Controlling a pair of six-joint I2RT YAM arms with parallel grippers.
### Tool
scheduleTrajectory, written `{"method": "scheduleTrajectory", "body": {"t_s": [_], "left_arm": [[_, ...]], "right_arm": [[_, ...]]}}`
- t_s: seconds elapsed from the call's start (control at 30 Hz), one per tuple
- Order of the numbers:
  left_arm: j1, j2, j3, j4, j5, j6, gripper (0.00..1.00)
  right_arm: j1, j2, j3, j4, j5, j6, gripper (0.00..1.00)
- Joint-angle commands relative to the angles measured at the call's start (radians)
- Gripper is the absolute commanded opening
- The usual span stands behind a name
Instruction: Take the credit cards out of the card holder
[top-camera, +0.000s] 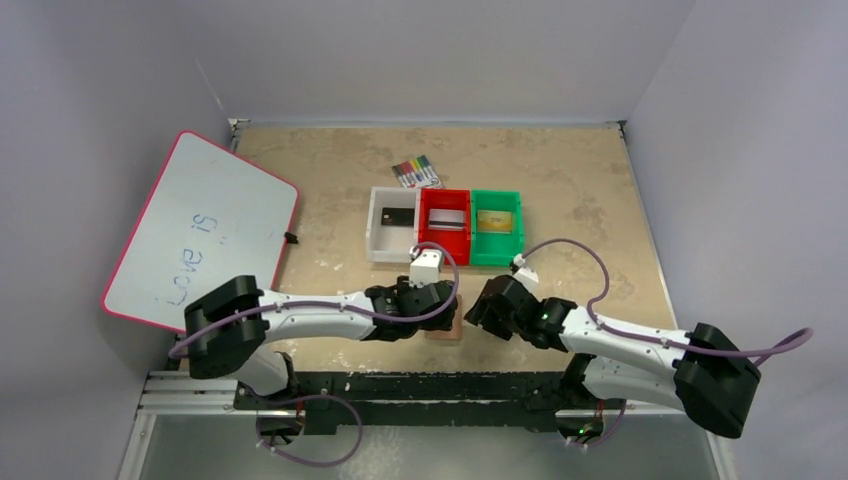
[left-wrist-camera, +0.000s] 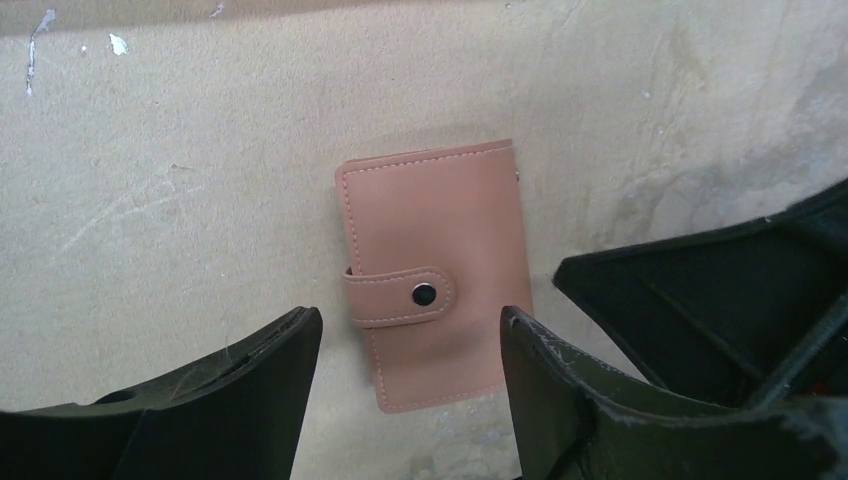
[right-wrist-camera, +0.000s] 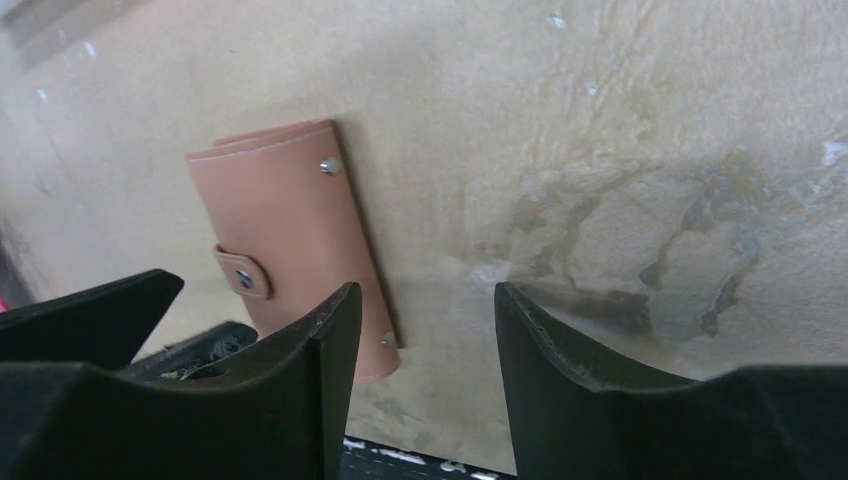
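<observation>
The card holder (top-camera: 446, 329) is a tan-brown wallet lying flat on the table, folded shut with its snap strap fastened. It shows in the left wrist view (left-wrist-camera: 430, 250) and the right wrist view (right-wrist-camera: 285, 220). My left gripper (top-camera: 438, 302) is open and empty, hovering over the holder's near end, which lies between its fingers (left-wrist-camera: 410, 320). My right gripper (top-camera: 482, 306) is open and empty just right of the holder (right-wrist-camera: 427, 295). A black card (top-camera: 397, 215), a silver card (top-camera: 446, 217) and a gold card (top-camera: 495, 221) lie in the bins.
The white bin (top-camera: 372, 245), red bin (top-camera: 444, 258) and green bin (top-camera: 497, 259) stand in a row behind the grippers. A pack of coloured markers (top-camera: 416, 172) lies behind them. A red-rimmed whiteboard (top-camera: 200, 230) leans at the left. The table's front edge is close below the holder.
</observation>
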Motion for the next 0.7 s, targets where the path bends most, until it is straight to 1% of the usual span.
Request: {"method": "scheduleTrajectory", "body": {"t_s": [0.0, 0.1, 0.2, 0.3, 0.4, 0.5, 0.57, 0.63, 0.67], "left_arm": [[-0.005, 0.059, 0.066, -0.019, -0.04, 0.0, 0.65], [-0.005, 0.106, 0.09, -0.043, -0.05, -0.002, 0.6], [-0.014, 0.134, 0.111, -0.055, -0.06, 0.004, 0.53], [-0.025, 0.149, 0.126, -0.127, -0.121, -0.009, 0.46], [-0.033, 0.147, 0.116, -0.145, -0.139, -0.002, 0.37], [-0.038, 0.147, 0.112, -0.143, -0.143, 0.003, 0.22], [-0.042, 0.144, 0.104, -0.133, -0.145, -0.001, 0.17], [-0.042, 0.137, 0.096, -0.12, -0.14, -0.008, 0.15], [-0.042, 0.132, 0.091, -0.11, -0.137, -0.01, 0.11]], "right_arm": [[0.002, -0.033, -0.041, 0.049, -0.011, 0.038, 0.54], [0.001, -0.057, -0.072, 0.079, -0.018, 0.05, 0.54], [0.002, -0.082, -0.095, 0.117, -0.035, 0.044, 0.55], [0.002, -0.097, -0.105, 0.153, -0.059, 0.022, 0.55], [0.001, -0.093, -0.105, 0.176, -0.079, 0.004, 0.55], [0.001, -0.083, -0.103, 0.238, -0.11, -0.023, 0.55], [0.002, -0.066, -0.103, 0.278, -0.122, -0.029, 0.56], [0.001, -0.04, -0.098, 0.312, -0.131, -0.028, 0.58], [0.001, -0.024, -0.092, 0.326, -0.136, -0.034, 0.58]]}}
